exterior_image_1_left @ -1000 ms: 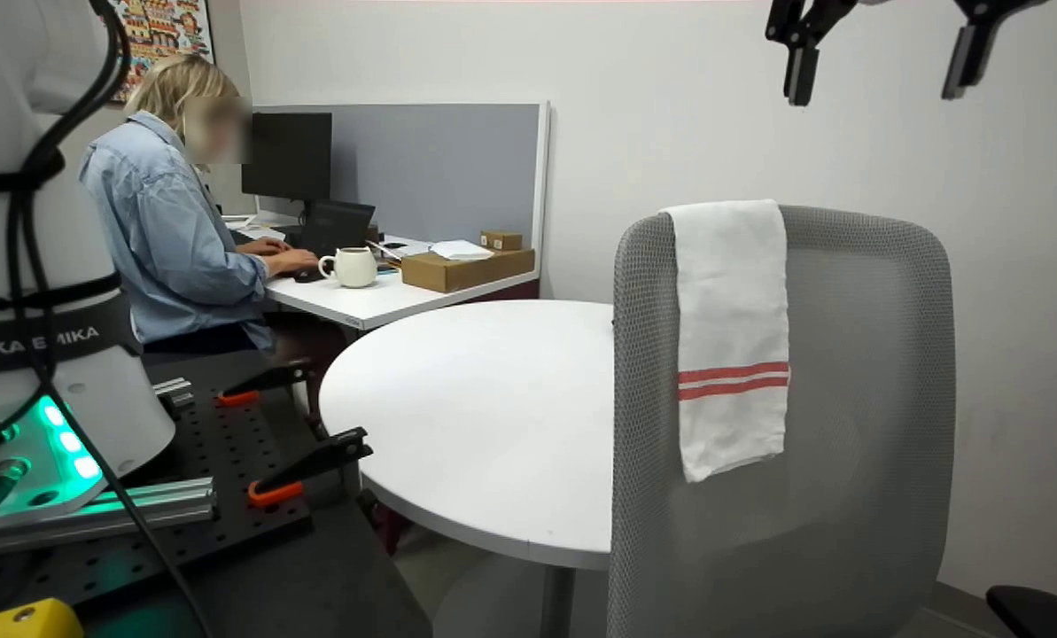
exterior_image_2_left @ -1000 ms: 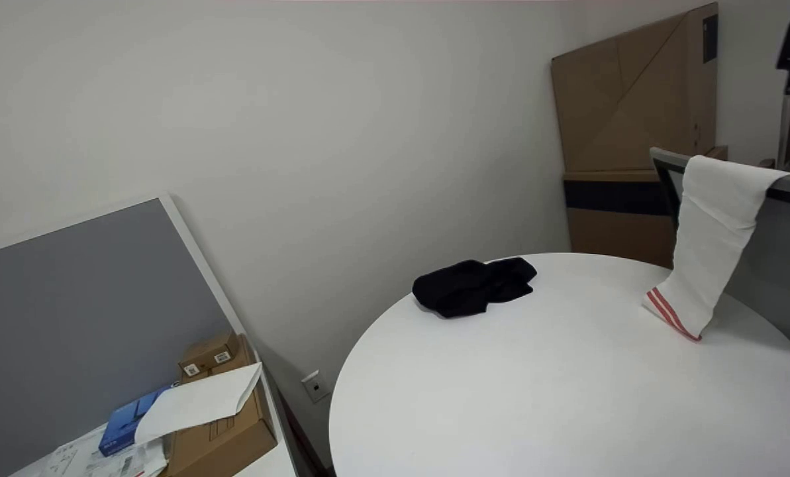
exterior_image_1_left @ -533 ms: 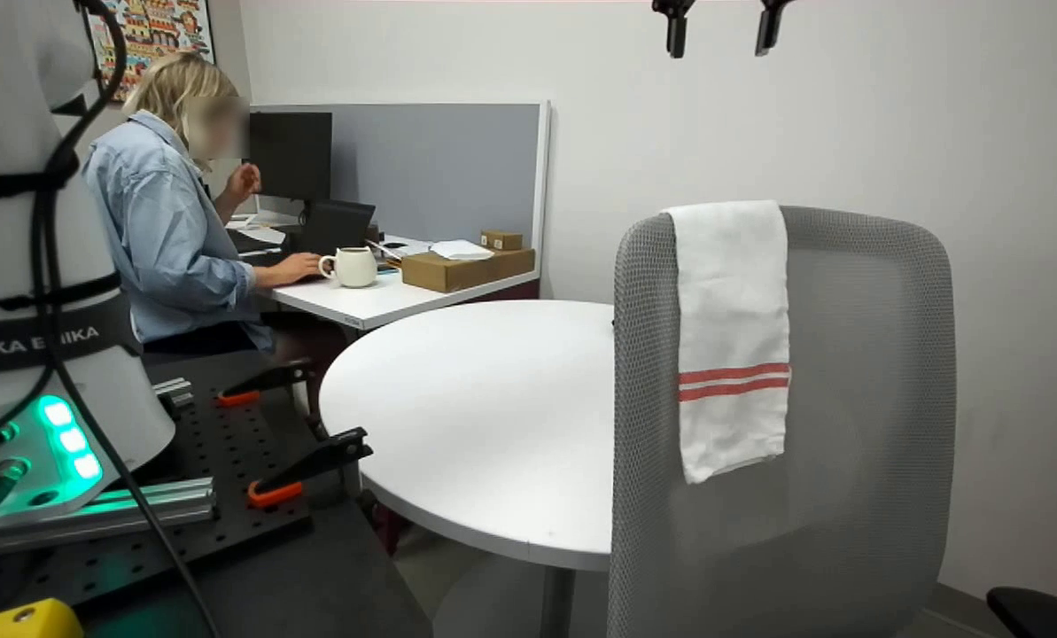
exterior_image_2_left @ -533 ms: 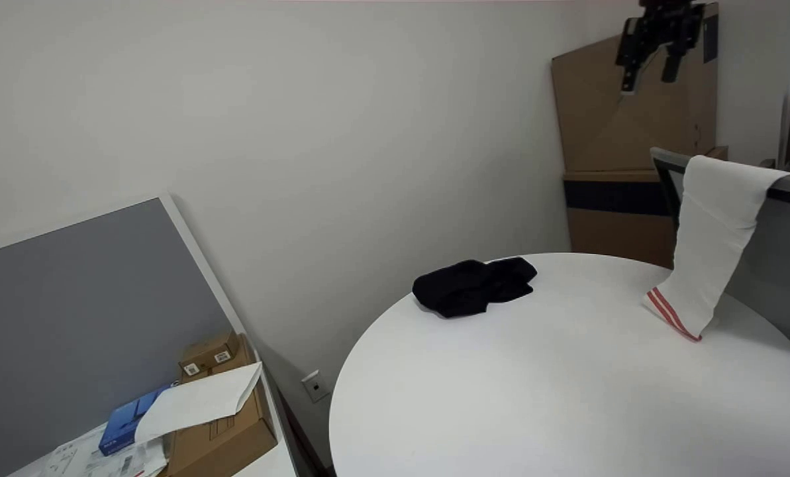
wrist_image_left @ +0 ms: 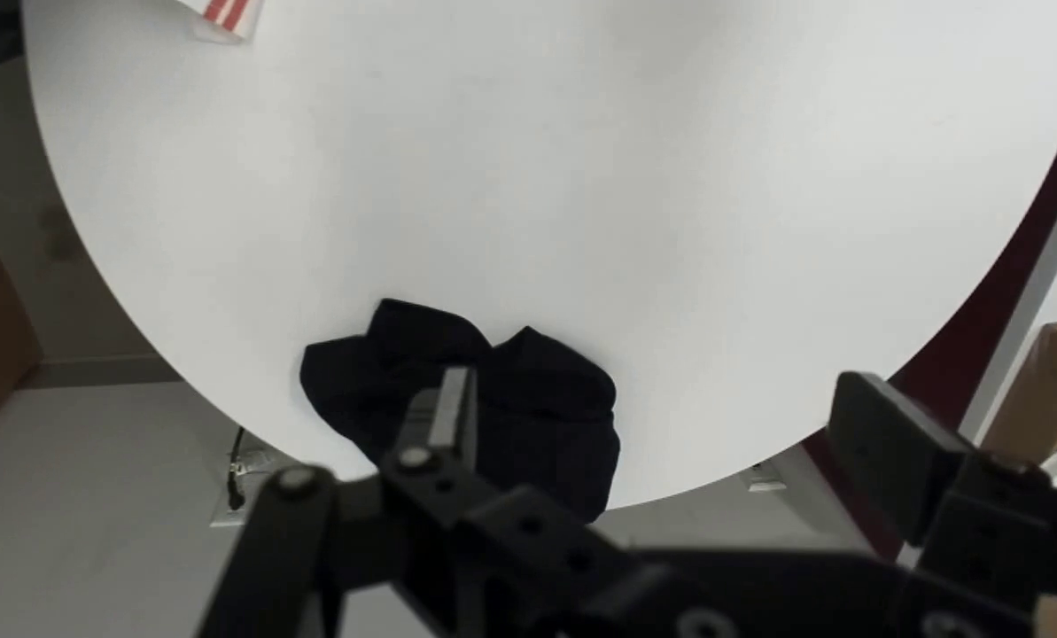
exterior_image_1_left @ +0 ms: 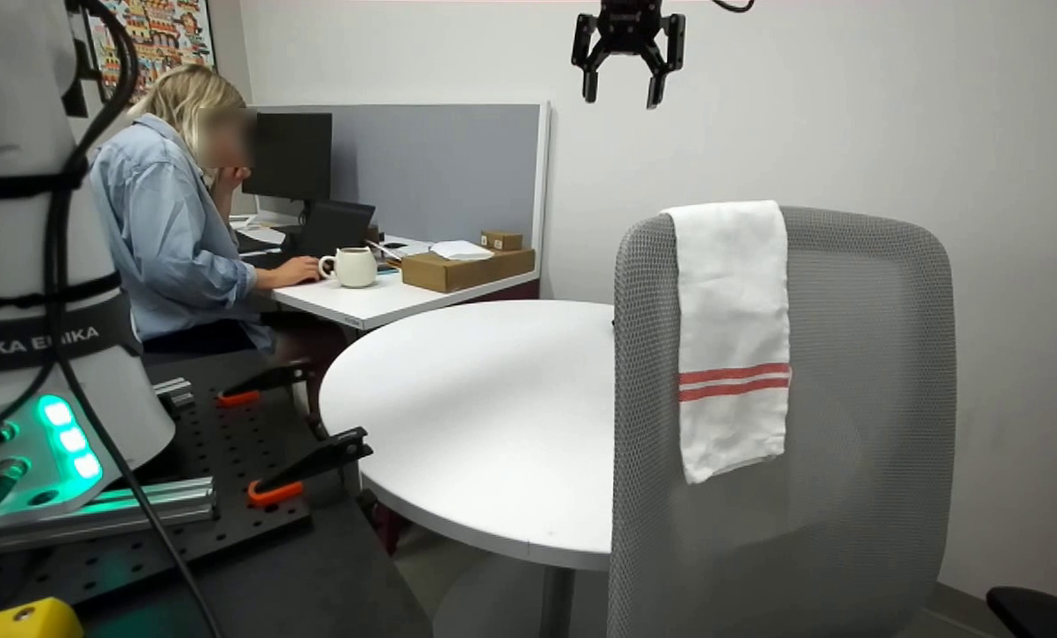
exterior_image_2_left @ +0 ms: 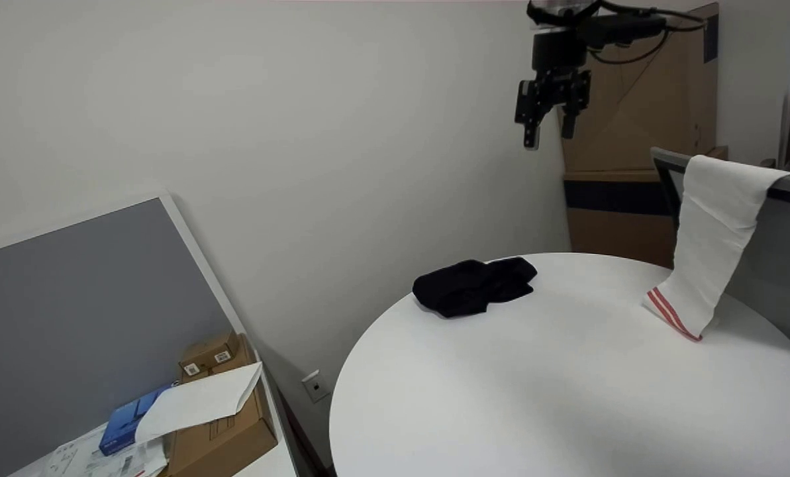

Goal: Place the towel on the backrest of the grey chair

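At the far left of an exterior view stood the arm point(exterior_image_1_left: 14, 221), its base lit green, two clamps point(exterior_image_1_left: 315, 461) near it. Next came a person point(exterior_image_1_left: 169, 221) in a blue shirt, face blurred, sitting at the desk point(exterior_image_1_left: 382, 301) before a monitor point(exterior_image_1_left: 291, 155). On the desk stood a white mug point(exterior_image_1_left: 355, 268), and right of that a brown box point(exterior_image_1_left: 475, 273) with a white sheet point(exterior_image_1_left: 462, 251) on top. Then came the round table point(exterior_image_1_left: 475, 408); in an exterior view a black cloth point(exterior_image_2_left: 471, 288) lay crumpled on it, near the rim. In both exterior views the claw point(exterior_image_1_left: 622, 100) hung pointing down, above the height of the table, jaws wide apart, gripping nothing, well clear of the towel point(exterior_image_1_left: 732, 301). The towel was draped over the top edge of the backrest point(exterior_image_1_left: 865, 372), near one corner. One end hung on the side away from the table, two red stripes across its lower part; the other, also striped, hung on the table side. That end touched the table. Past the backrest, low down, showed a black armrest point(exterior_image_1_left: 1042, 611).
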Robot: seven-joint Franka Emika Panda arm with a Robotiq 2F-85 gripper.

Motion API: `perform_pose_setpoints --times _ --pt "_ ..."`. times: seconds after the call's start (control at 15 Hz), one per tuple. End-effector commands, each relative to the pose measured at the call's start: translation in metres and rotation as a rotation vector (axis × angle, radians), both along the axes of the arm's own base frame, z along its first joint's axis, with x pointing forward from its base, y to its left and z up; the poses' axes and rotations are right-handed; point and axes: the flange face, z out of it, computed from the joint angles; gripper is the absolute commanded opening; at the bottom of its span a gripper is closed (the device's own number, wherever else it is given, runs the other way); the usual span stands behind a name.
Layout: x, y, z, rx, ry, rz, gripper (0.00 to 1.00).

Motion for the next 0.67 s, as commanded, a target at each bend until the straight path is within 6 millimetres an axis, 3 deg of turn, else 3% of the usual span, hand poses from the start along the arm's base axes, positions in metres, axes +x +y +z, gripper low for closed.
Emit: perform_pose_setpoints --times 0.0,0.2,0.6 --pt "-0.008 0.039 -0.029 0.021 0.006 0.016 1.0" --pt "-0.018 0.064 -0.05 0.008 -0.024 -0.01 1.0" --pt "-0.029 0.07 -0.065 0.05 -0.038 -0.239 1.0"
